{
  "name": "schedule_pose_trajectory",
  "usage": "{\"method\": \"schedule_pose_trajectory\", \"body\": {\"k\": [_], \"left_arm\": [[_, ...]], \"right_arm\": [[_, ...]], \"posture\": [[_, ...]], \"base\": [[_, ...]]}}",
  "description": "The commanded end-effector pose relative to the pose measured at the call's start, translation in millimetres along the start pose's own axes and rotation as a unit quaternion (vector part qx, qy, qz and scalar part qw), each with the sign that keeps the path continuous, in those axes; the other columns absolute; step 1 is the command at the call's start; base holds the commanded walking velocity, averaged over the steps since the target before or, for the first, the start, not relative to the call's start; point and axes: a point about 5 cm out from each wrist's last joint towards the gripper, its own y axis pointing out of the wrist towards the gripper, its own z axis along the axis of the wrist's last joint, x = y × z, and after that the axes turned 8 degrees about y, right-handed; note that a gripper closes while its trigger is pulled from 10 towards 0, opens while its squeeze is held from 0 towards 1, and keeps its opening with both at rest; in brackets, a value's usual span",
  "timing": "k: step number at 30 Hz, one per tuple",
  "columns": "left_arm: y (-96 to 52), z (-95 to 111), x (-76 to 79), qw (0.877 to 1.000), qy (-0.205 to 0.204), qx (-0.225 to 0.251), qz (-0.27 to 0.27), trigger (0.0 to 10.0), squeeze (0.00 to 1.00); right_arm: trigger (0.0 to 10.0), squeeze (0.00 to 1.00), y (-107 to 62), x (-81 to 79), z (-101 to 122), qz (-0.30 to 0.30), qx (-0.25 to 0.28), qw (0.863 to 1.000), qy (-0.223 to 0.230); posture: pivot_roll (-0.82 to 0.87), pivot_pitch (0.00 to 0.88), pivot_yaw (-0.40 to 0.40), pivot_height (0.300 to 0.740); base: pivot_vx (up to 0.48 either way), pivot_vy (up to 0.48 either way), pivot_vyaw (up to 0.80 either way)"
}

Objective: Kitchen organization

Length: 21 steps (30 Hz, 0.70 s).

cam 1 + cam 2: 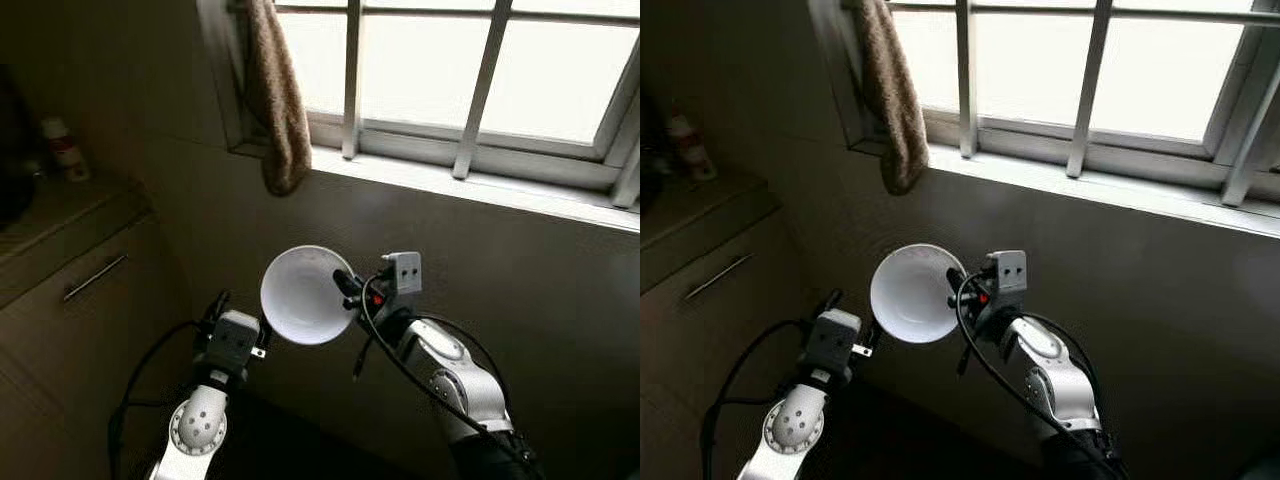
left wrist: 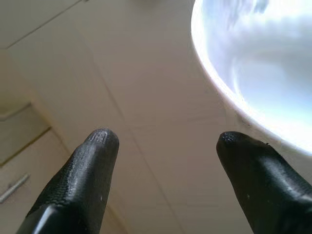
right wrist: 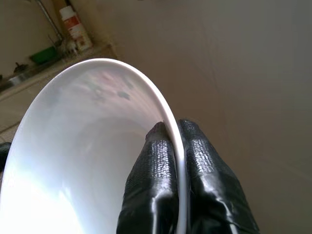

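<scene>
A white bowl (image 1: 306, 294) is held up in the air in front of the tiled wall, its hollow facing me. My right gripper (image 3: 174, 139) is shut on the bowl's rim (image 3: 165, 109), one finger inside and one outside. Just left of the bowl and slightly lower, my left gripper (image 2: 163, 141) is open with its two fingertips (image 2: 100, 141) spread and nothing between them. The bowl's edge (image 2: 229, 97) passes close beside one of those fingertips without being gripped.
A barred window with a sill (image 1: 470, 185) runs along the top, and a brown towel (image 1: 278, 100) hangs at its left end. At the left stands a cabinet with a bar handle (image 1: 95, 277) and a small bottle (image 1: 65, 148) on its counter.
</scene>
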Motion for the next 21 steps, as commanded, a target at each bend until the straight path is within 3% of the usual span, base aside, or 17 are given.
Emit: {"method": "schedule_pose_trajectory", "body": {"k": [1, 21], "left_arm": [[1.8, 3.5, -5.6, 1.000, 0.003, 0.011, 0.010, 10.0, 0.00], [7.7, 9.8, -6.3, 0.999, -0.008, 0.029, 0.013, 10.0, 0.00]], "right_arm": [[0.0, 0.00, 2.5, -4.3, 4.4, 0.007, 0.012, 1.000, -0.011], [0.0, 0.00, 2.1, -5.6, 0.8, 0.011, 0.014, 0.999, -0.050]], "posture": [[-0.03, 0.000, 0.010, 0.740], [-0.03, 0.000, 0.013, 0.740]], "base": [[0.000, 0.000, 0.80], [0.000, 0.000, 0.80]]}}
